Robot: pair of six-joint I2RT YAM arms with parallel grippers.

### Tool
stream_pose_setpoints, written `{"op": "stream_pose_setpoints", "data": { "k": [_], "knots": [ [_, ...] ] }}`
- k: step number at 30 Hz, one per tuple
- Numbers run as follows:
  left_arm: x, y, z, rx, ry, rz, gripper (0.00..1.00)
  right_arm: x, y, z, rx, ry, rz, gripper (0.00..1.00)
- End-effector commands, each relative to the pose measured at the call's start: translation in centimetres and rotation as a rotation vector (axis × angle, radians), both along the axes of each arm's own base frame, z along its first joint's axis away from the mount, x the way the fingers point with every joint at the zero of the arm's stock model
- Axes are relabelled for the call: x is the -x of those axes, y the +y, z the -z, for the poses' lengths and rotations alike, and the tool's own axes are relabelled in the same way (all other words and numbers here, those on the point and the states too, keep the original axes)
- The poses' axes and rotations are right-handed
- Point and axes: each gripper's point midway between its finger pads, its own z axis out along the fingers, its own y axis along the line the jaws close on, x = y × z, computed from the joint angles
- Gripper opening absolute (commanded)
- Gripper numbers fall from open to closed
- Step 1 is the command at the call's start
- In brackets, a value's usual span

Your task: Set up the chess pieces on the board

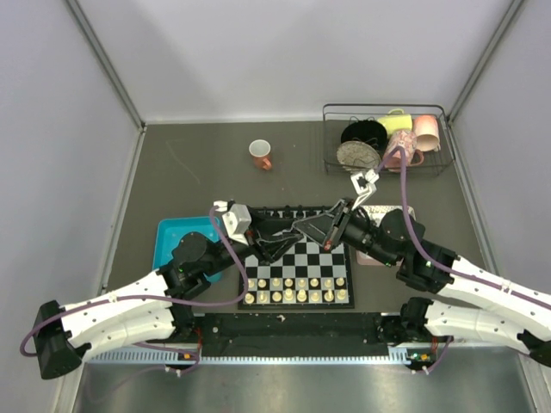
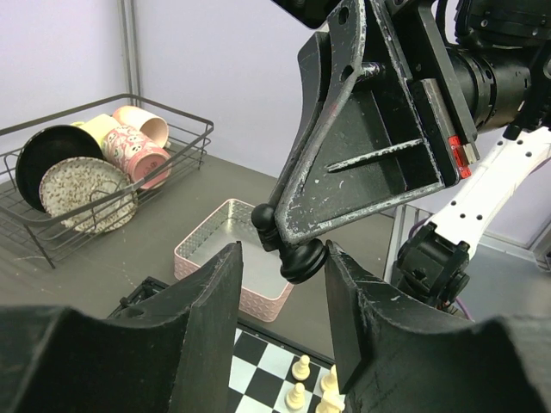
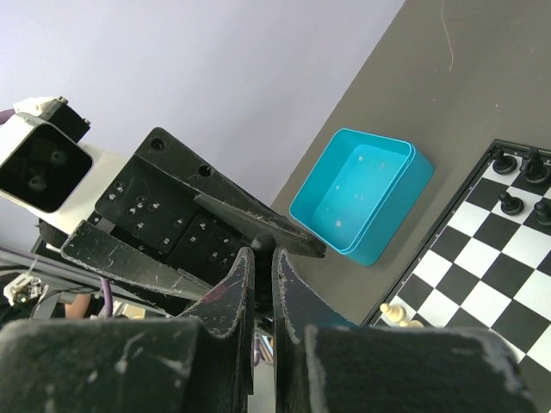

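Top view: both arms are seen reaching over the far half of the board [image 1: 303,258]. On its two near rows the white pcs [image 1: 297,289] are lined up, and black chess pieces [image 1: 288,209] are ranked along the far edge. The left gripper [image 1: 280,241] and the right gripper [image 1: 303,228] are placed tip to tip above the squares, prob. for a hand-over.

Left wrist view: one black piece [image 2: 301,260] is clamped in the right gripper's tips. It is held tilted w/ the base outward, presumably so it can be taken. The left fingers [image 2: 215,327] are spread, one on either side of that base; contact can't be told. Behind, the pink tray [image 2: 202,258] and the dish rack [image 2: 52,228] are seen.

Right wrist view: its own fingers are pressed nearly together on sth dark, largely hidden. The teal tray [image 3: 370,228] is seen beside the board's corner.
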Motion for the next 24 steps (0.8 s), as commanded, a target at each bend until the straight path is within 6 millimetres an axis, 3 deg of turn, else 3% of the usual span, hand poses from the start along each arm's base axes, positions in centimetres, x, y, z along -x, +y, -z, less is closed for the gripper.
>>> {"op": "stream_pose_setpoints", "data": {
  "k": [1, 15, 24],
  "knots": [
    [-0.1, 0.3, -3.0, 0.067, -0.037, -0.016, 0.47, 0.9, 0.4, -2.8, -0.054, -0.056, -0.027, 0.0],
    [-0.1, 0.3, -3.1, 0.071, -0.019, -0.016, 0.29, 1.7, 1.4, -2.1, -0.033, -0.065, -0.074, 0.0],
    [0.0, 0.4, -3.4, 0.067, -0.038, -0.019, 0.2, 3.8, 2.2, -2.2, -0.019, -0.12, -0.208, 0.0]
  ]
}}
